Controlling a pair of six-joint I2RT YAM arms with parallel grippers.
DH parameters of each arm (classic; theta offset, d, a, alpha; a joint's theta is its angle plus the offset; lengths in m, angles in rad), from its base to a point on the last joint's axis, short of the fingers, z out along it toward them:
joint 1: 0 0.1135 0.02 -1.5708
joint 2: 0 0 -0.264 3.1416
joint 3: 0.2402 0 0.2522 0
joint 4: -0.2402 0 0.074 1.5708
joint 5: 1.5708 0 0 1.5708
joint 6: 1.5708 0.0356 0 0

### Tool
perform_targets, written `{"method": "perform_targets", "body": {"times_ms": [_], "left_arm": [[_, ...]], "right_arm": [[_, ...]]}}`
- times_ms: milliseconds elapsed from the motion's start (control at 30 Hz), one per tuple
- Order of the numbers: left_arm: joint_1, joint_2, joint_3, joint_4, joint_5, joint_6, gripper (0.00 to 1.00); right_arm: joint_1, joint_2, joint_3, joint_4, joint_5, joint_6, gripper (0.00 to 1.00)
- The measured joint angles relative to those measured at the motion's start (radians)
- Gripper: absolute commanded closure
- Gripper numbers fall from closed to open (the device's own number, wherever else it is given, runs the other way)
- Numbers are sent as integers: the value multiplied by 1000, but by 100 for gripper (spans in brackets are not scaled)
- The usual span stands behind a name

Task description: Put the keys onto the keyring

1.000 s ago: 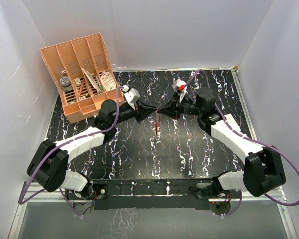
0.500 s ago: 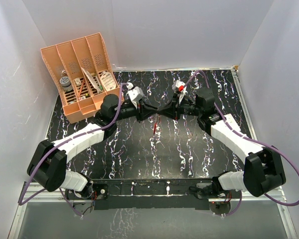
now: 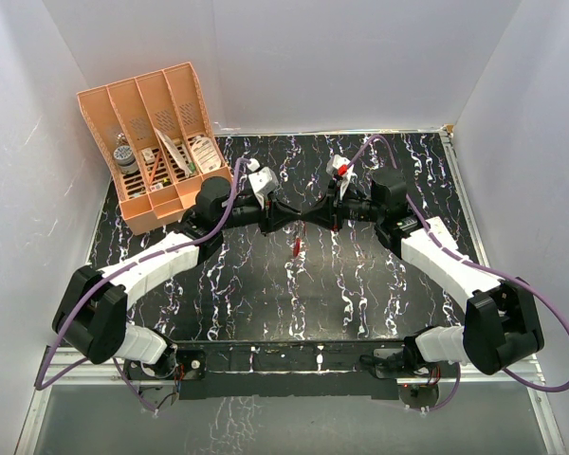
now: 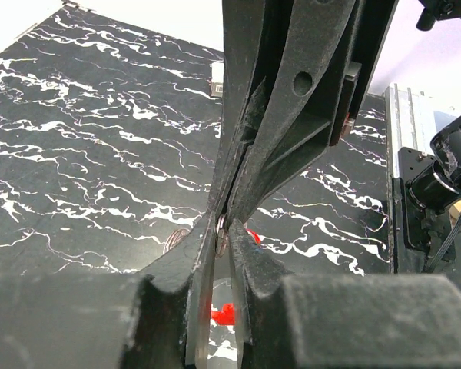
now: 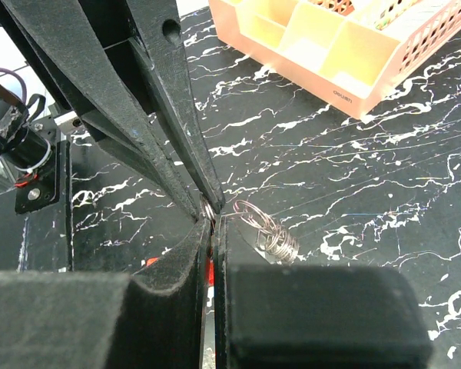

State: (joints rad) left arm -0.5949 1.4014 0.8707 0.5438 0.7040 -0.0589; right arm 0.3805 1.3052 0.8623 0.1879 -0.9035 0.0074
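Observation:
In the top view my left gripper (image 3: 300,214) and right gripper (image 3: 309,215) meet tip to tip above the middle of the table. Both are shut on a thin metal ring (image 4: 221,231), which also shows at the tips in the right wrist view (image 5: 208,209). A slim red piece (image 3: 297,245) hangs under the tips; it looks like the keyring seen edge-on. Its red shows between my left fingers (image 4: 224,314) and between my right fingers (image 5: 210,269). I cannot make out the tiny key on its own.
A small coil of wire rings (image 5: 273,234) hangs at the tips, above the black marbled table (image 3: 379,284); it also shows in the left wrist view (image 4: 177,237). An orange compartment organizer (image 3: 156,142) with small items stands at the back left.
Both grippers, still joined at the tips, have barely moved. The red piece still hangs beneath them.

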Motion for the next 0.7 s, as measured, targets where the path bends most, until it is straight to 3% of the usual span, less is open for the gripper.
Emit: {"method": "perform_targets", "body": {"times_ms": [700], "left_arm": [[1, 47, 51, -102, 0, 51, 100]], "right_arm": [[-2, -1, 0, -15, 16, -10, 100]]}}
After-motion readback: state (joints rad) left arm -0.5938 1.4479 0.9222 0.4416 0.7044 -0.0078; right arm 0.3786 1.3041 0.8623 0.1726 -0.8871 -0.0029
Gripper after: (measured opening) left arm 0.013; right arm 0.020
